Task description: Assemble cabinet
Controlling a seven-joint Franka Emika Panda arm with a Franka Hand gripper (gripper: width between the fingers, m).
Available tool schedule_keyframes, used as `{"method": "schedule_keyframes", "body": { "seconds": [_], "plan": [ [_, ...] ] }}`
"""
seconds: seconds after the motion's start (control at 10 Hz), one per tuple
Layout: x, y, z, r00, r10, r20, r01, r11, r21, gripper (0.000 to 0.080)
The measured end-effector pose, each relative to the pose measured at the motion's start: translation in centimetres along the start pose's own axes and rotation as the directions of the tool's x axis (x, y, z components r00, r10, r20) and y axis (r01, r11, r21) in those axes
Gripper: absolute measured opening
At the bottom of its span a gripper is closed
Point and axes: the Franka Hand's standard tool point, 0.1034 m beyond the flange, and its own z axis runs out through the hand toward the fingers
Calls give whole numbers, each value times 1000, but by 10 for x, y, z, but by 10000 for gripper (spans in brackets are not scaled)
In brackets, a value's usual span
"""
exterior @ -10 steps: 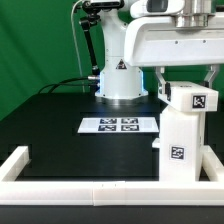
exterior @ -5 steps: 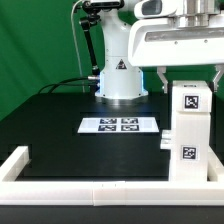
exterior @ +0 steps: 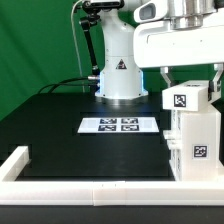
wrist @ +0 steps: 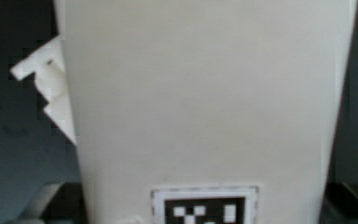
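The gripper (exterior: pixel 189 76) is cut off at twelve o'clock in the exterior view, one fingertip hidden behind the block (exterior: pixel 190 98), so its grip cannot be told. The cabinet (exterior: pixel 197 140) runs off at three o'clock. The wrist view is blurred; the tag (wrist: pixel 206 206) is cut at six o'clock.

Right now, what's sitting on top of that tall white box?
A smaller white block with a marker tag rests on the cabinet body, under the gripper. The joint between them is hidden.
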Motion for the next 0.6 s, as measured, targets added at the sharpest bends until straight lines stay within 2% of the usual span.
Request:
{"method": "schedule_keyframes", "body": {
  "seconds": [0.4, 0.6],
  "plan": [
    [-3, -2, 0, 947, 320, 19, -320, 947, 9, 558],
    [-3, -3, 0, 918, 395, 32, -396, 918, 12, 558]
  ]
}}
